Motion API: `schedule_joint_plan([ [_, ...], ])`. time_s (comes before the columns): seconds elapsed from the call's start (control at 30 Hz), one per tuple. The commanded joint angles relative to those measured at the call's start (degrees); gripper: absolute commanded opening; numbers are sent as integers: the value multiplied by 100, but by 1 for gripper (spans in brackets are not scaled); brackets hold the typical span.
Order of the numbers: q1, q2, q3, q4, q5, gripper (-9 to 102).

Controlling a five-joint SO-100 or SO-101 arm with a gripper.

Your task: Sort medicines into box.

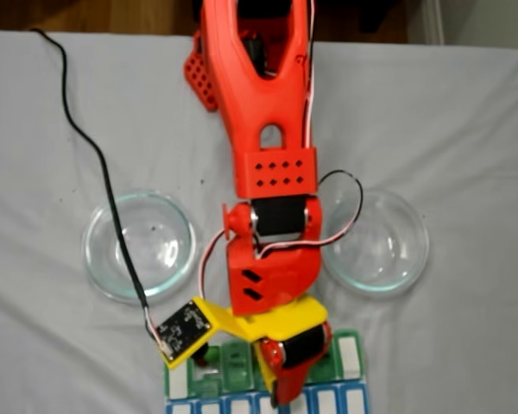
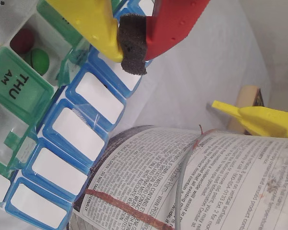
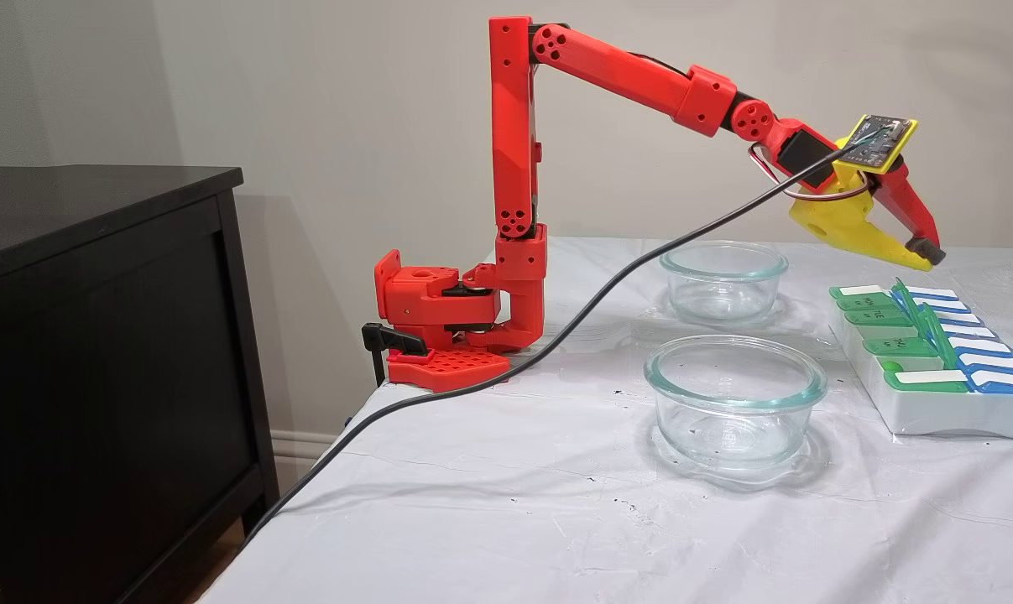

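Left to right in the side fixed view: two round clear glass bowls (image 3: 735, 401) and (image 3: 723, 279) sit empty mid-cloth, so no pills are left to fetch. The rectangular white pill organizer with green and blue lids (image 3: 934, 352) lies at the table's right edge, some green lids up. Wrist view shows a dark red round pill (image 2: 22, 40) and a bright green round pill (image 2: 39, 59) together in one open compartment beside the THU lid. The red-and-yellow gripper (image 3: 928, 255) hovers above the organizer, jaws pressed together on their foam pad, carrying nothing. Sorting looks nearly or fully done; other compartments can't be checked.
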Motion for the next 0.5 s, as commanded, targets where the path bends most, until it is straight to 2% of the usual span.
schedule_joint_plan([
  [0.0,-35,185,-299,167,-281,0],
  [0.47,255,-9,-686,993,-316,0],
])
